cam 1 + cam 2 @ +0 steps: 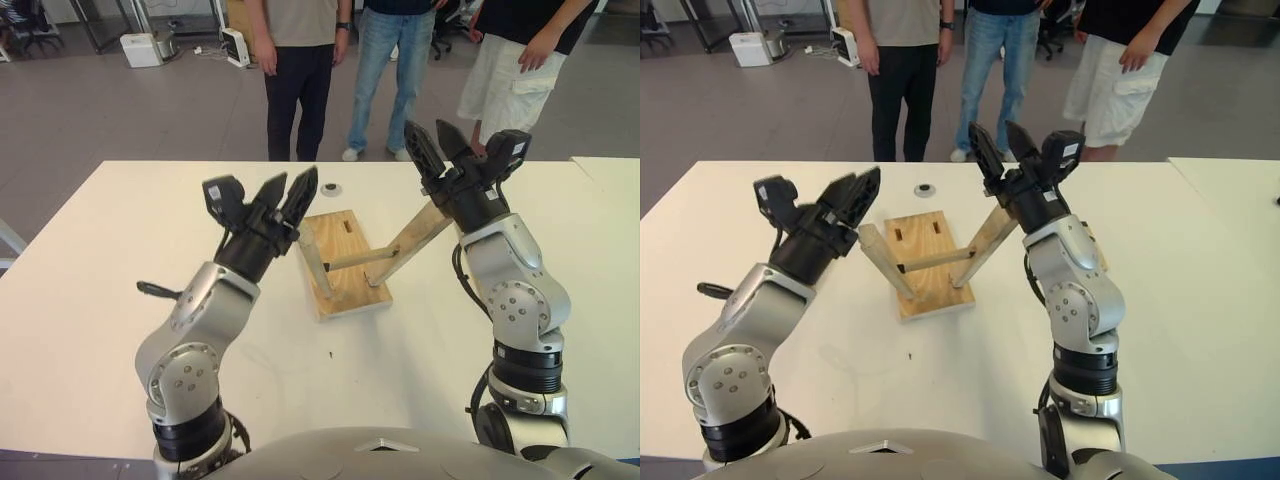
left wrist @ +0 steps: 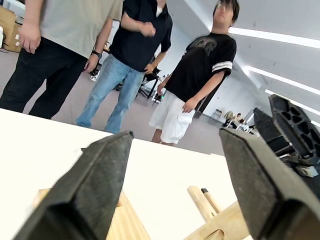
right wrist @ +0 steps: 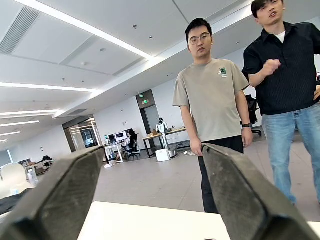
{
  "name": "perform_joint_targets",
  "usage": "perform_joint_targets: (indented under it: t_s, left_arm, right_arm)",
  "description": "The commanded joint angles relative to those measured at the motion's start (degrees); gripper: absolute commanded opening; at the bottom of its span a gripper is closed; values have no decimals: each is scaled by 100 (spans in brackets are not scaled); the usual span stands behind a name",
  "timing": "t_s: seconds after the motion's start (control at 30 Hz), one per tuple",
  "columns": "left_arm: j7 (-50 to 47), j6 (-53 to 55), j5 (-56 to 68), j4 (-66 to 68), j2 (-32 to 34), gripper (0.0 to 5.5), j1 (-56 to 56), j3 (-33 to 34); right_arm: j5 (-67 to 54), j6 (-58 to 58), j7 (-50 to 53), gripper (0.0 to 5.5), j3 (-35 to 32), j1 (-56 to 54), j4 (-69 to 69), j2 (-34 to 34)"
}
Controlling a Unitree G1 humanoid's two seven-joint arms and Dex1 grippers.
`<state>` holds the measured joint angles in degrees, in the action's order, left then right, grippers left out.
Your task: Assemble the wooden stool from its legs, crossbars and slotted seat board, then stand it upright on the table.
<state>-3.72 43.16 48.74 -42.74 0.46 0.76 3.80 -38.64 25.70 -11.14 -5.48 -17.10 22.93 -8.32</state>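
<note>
The left hand (image 1: 297, 178) is raised over the white surface (image 1: 110, 260), its fingers spread wide and nothing gripped. Just beside it the seat board (image 1: 350, 292) is laid flat, with a near leg (image 1: 313, 262) and a far leg (image 1: 410, 240) slanting up from it, joined by a crossbar (image 1: 350, 260). The right hand (image 1: 427, 128) is held above the far leg's top, likewise splayed and empty. Beyond the board a small dark disc (image 1: 330, 188) is seen.
</note>
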Motion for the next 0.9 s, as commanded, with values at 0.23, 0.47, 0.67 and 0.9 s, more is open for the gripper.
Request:
perform_joint_targets:
  t_s: [0.23, 0.47, 0.67, 0.9]
  left_arm:
    - [190, 413, 425, 477, 582, 321, 304, -304]
    - [-265, 701, 2557, 804, 346, 321, 466, -372]
    - [-149, 563, 2378, 1825, -404, 321, 1693, -1088]
    - [1824, -776, -587, 3663, 3096, 321, 2747, -272]
  right_arm:
    - [-1295, 817, -81, 363, -582, -1120, -481, -93]
    - [-1773, 1019, -379, 363, -1358, -1639, -1170, -931]
    - [-1503, 798, -540, 363, -1207, -1460, -1473, -772]
    - [61, -1111, -220, 363, -1679, -971, -2036, -794]
